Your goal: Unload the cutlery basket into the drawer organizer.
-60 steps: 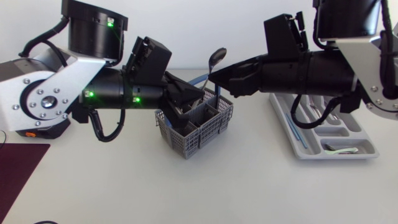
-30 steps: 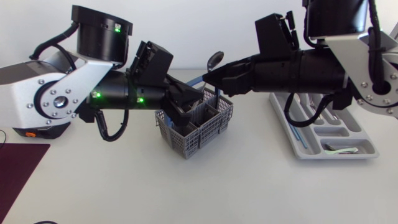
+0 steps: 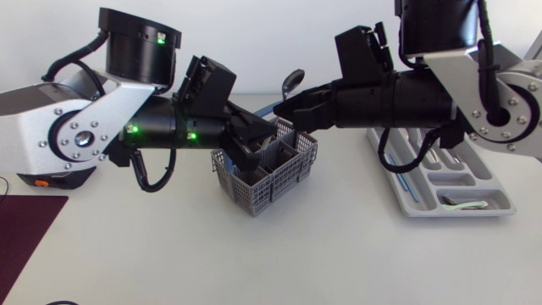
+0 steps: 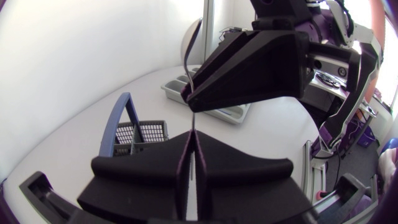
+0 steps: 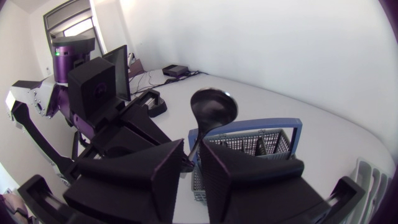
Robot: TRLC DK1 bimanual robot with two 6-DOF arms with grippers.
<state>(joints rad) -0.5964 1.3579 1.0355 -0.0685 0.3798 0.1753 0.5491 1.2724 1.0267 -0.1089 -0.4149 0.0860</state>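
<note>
**Asker:** At your left pincer [image 4: 193,142], what do you have?

**Me:** It is closed on the thin stem of a spoon [image 5: 213,109]. The spoon stands upright with its dark bowl on top, and the stem runs down into the slit between that pincer's two wedges.

**Asker:** And the right pincer [image 5: 193,149]?

**Me:** It is at the same stem from the opposite side, higher up, just under the bowl. Its fingers [image 5: 130,180] stand narrowly apart with the stem between them. I see a sliver of light beside the stem, so I count it as not closed.

**Asker:** Where is the spoon relative to the basket?

**Me:** Above it. The basket [image 3: 241,182] is grey mesh with a blue handle [image 5: 249,126]. It sits on the white tabletop [image 3: 339,254] right under my left pincer. My pincer hides the spoon's lower end, so I cannot tell whether it is inside the basket.

**Asker:** And the organizer?

**Me:** The grey organizer [image 3: 457,214] lies well apart on my right side, partly under my right arm. A thin blue piece [image 3: 404,180] lies in the long compartment nearest the basket. A pale piece [image 3: 461,203] lies in the crosswise compartment at the near end. There is more cutlery in the middle compartments, but my arm covers much of it.

**Asker:** Anything else?

**Me:** A dark red mat [image 3: 25,233] lies at the tabletop's near left corner, well apart from the basket.
</note>
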